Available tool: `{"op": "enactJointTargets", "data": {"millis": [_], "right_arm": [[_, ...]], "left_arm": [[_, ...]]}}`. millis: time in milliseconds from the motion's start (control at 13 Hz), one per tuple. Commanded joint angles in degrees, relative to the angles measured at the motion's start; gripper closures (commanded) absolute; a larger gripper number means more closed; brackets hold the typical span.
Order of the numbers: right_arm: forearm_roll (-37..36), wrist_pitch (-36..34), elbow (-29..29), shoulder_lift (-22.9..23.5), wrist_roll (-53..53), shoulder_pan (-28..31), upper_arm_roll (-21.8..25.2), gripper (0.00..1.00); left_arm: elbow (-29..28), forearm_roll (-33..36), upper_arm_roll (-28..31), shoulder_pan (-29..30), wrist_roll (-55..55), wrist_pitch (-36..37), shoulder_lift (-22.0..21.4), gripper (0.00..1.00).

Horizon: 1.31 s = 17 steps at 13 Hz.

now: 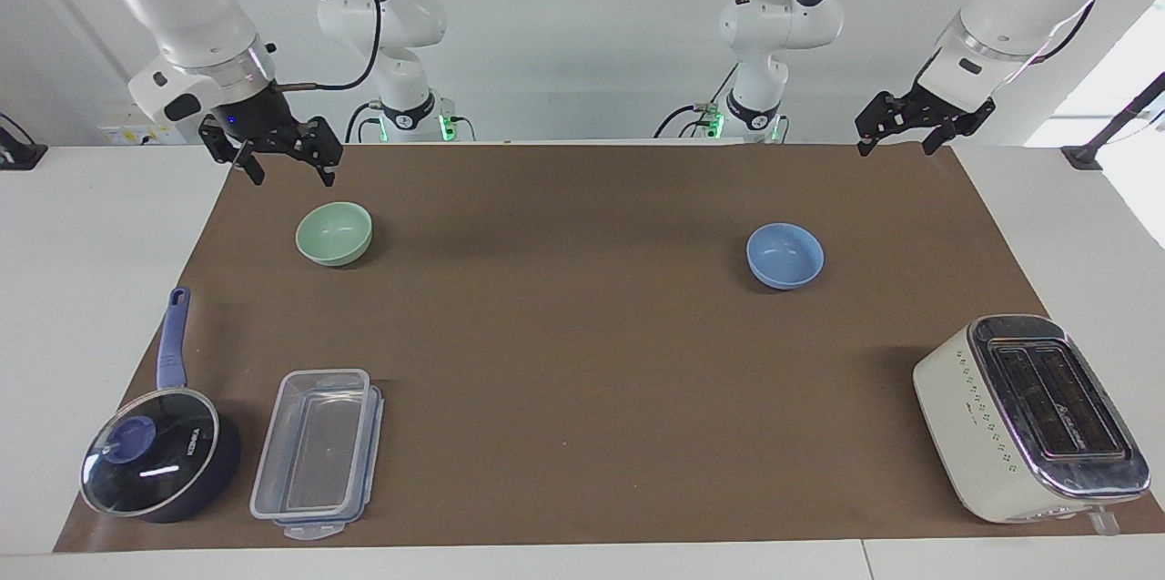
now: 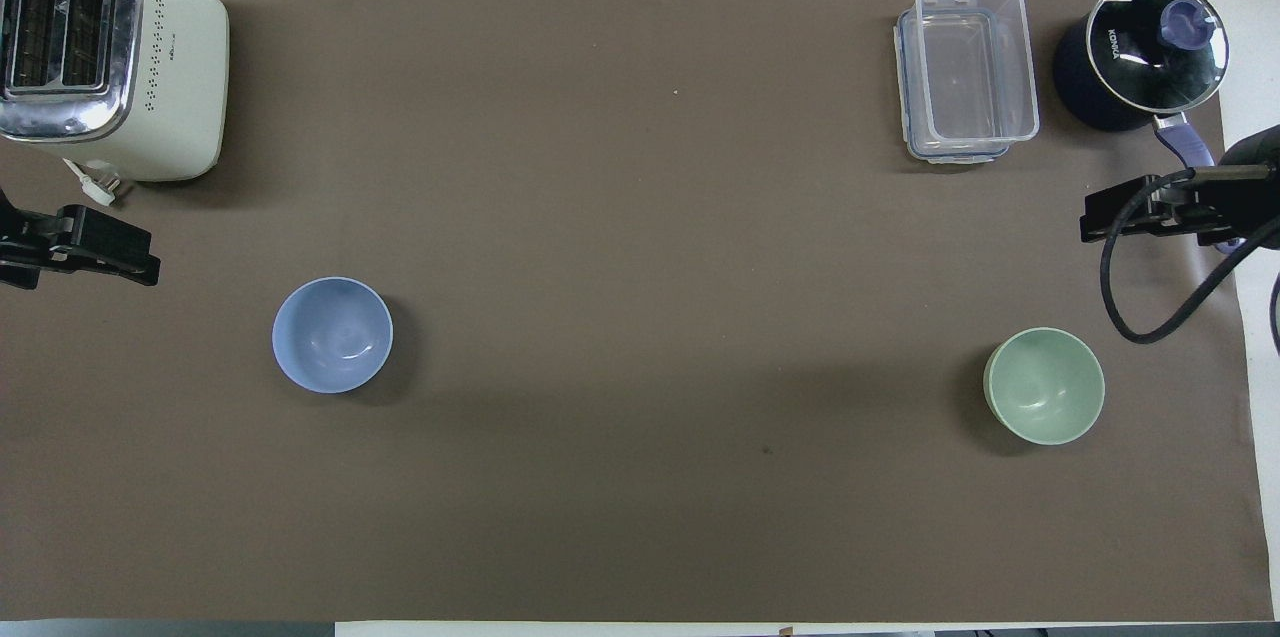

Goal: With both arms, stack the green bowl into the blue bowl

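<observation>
The pale green bowl [image 1: 334, 234] sits upright and empty on the brown mat toward the right arm's end; it also shows in the overhead view [image 2: 1045, 385]. The light blue bowl [image 1: 785, 255] sits upright and empty toward the left arm's end, also in the overhead view [image 2: 332, 334]. My right gripper [image 1: 289, 172] hangs open and empty in the air over the mat's edge near the green bowl, apart from it. My left gripper [image 1: 899, 145] hangs open and empty over the mat's left side near the blue bowl, apart from it. Both show at the sides of the overhead view.
A cream toaster [image 1: 1028, 416] stands farther from the robots than the blue bowl. A clear plastic container [image 1: 319, 452] and a dark blue saucepan with glass lid [image 1: 159, 462] lie farther from the robots than the green bowl. The brown mat [image 1: 582, 361] covers the table.
</observation>
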<state>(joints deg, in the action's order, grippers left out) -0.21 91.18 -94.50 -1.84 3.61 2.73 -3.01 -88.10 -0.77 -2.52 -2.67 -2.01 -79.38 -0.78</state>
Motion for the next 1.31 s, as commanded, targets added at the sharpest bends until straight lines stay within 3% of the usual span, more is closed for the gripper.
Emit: {"op": "enactJointTargets", "data": {"millis": [0,846,1077,1231], "right_arm": [[-0.7,-0.1,-0.8,-1.2,-0.7,0.6,-0.4,0.00],[-0.4,0.4,-1.4,-1.3,-1.1,0.6,-0.2,0.00],[-0.3,0.7,-3.1,-2.1,-1.5,0.7,-0.1,0.00],[-0.3,3.7,-7.2,-3.9,-1.6,1.2,0.0,0.00]], "left_arm": [[-0.2,-0.6,0.1,-0.4,0.0,-0.8,-0.6,0.00],[-2.8,-0.7,0.2,-0.4,-0.1,-3.3,-2.0,0.00],[-13.5,-0.8,0.2,0.1,0.2,-11.9,-5.7,0.00],[-19.7,-0.7,0.2,0.2,2.5,-17.0,-6.6,0.00]]}}
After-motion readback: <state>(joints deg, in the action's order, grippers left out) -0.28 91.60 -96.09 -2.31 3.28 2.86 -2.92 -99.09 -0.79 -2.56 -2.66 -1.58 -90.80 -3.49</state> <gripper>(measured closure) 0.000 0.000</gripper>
